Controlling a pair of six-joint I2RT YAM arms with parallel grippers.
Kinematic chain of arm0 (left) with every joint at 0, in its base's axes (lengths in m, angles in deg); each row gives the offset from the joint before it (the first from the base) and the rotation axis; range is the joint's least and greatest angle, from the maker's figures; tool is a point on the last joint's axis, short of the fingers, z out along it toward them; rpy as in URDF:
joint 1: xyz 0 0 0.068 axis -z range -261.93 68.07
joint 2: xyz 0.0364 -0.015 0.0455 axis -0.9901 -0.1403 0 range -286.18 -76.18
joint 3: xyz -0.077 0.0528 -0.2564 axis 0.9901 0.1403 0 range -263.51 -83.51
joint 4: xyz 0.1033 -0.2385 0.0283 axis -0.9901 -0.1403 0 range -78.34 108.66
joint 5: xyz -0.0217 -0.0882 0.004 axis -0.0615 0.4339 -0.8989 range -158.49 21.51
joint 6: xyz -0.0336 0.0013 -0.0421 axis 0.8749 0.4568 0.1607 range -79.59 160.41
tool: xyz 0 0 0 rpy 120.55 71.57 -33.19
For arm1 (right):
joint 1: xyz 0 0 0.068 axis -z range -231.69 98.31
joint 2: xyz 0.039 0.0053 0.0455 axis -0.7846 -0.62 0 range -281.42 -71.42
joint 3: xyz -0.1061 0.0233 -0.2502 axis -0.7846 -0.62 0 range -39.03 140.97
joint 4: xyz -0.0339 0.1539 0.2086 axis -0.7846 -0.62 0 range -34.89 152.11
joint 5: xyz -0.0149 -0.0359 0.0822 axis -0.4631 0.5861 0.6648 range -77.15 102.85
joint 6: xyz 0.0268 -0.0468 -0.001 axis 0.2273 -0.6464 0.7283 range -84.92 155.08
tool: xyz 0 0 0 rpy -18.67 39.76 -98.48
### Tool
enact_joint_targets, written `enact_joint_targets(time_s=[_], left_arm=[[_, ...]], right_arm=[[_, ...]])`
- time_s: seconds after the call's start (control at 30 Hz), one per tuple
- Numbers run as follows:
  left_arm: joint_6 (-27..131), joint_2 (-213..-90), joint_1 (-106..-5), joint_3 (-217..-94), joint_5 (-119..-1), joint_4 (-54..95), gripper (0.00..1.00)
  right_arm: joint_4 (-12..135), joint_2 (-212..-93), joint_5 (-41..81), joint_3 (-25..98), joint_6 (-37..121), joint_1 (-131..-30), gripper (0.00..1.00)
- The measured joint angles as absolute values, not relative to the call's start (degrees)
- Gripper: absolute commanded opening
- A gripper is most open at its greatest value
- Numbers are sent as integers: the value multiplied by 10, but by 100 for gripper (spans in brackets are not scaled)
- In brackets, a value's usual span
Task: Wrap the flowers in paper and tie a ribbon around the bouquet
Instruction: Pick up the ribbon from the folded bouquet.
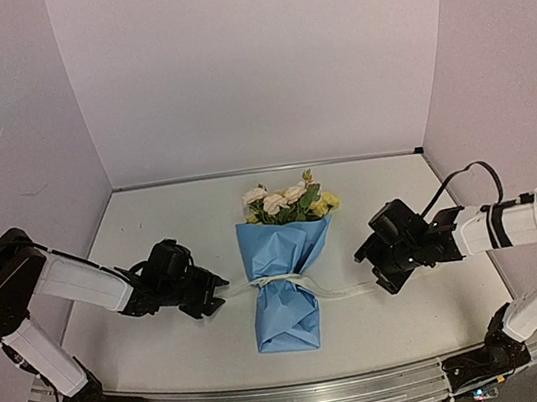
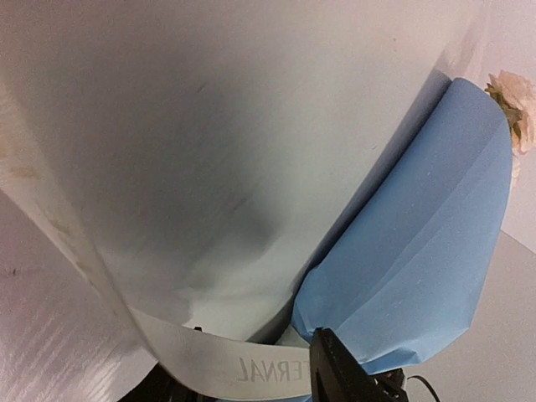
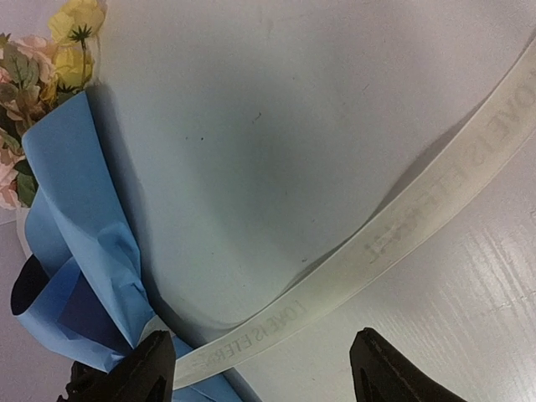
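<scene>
Two cream lettered ribbon ends [image 3: 377, 243] trail from the blue paper bouquet [image 1: 286, 304]: tying is judged underway. Right pincer [image 3: 264, 368] is spread, left pincer [image 1: 213, 292] cannot be told; ends must be gripped and knotted.

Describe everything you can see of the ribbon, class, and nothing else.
The ribbon is narrow, flat and cream-white, with faint grey lettering printed along it. It circles the pinched waist of the bouquet, which lies on the table. One tail runs left to the left end effector; the other lies along the table toward the right end effector. Whether it is knotted cannot be seen.
</scene>
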State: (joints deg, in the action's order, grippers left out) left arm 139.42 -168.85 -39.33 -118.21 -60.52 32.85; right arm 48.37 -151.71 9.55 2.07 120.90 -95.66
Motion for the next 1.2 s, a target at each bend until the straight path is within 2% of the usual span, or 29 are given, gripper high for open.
enact_joint_targets(time_s=[0.13,0.27,0.4,0.7,0.83,0.97,1.2], left_arm=[[1384,-1693,-405,-1182,-609,334,13],[1373,-1694,-409,-1182,-605,342,4],[1358,-1704,-409,-1183,-592,347,0],[1320,-1707,-410,-1183,-571,345,0],[1296,-1707,-411,-1183,-561,337,0],[1279,-1707,-412,-1184,-554,330,0],[1261,-1706,-417,-1184,-547,322,0]], right_arm=[[526,-1548,105,6,1239,-976,73],[567,-1592,114,-3,1276,-993,72],[614,-1605,110,-6,1312,-1017,73],[738,-1642,99,-22,1396,-1064,73],[803,-1670,92,-22,1426,-1072,69],[870,-1701,80,-25,1452,-1074,62],[935,-1736,50,-35,1461,-1070,27]])
